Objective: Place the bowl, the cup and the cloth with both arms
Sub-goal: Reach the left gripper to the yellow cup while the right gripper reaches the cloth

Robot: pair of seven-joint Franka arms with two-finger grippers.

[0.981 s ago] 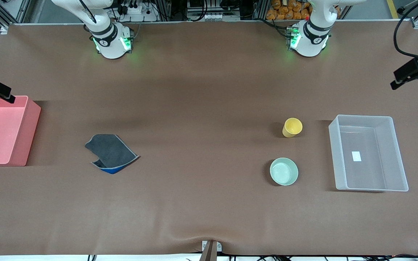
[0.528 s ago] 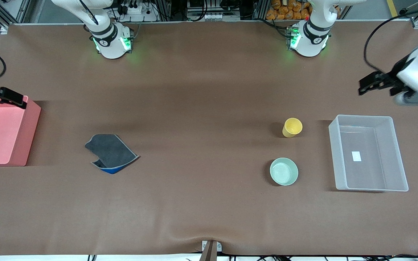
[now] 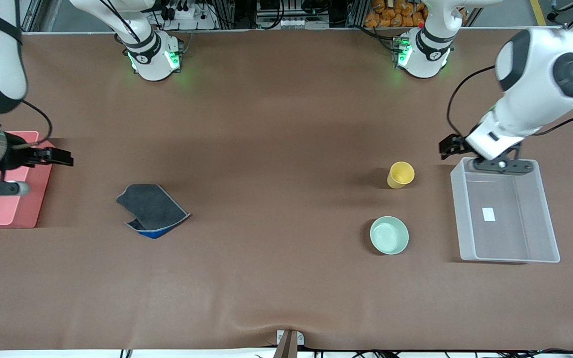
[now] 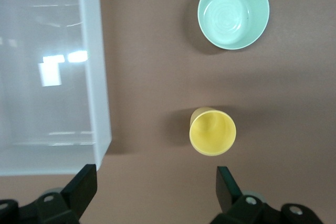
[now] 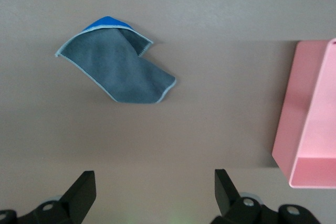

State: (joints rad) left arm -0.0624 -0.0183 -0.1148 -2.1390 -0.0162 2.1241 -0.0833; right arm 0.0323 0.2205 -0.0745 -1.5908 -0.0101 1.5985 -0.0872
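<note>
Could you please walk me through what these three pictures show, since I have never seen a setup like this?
Two white robot arms work at a brown table. One picture looks down from across the table; the other two come from cameras on the arms' wrists. The left end effector, open and empty, hangs by the clear bin, close to the yellow cup and green bowl. The right end effector, also open and empty, is at the pink bin, with the grey cloth nearby.

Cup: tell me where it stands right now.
In the front view the cup stands upright on the table toward the left arm's end, beside the clear bin and farther from the camera than the bowl.
</note>
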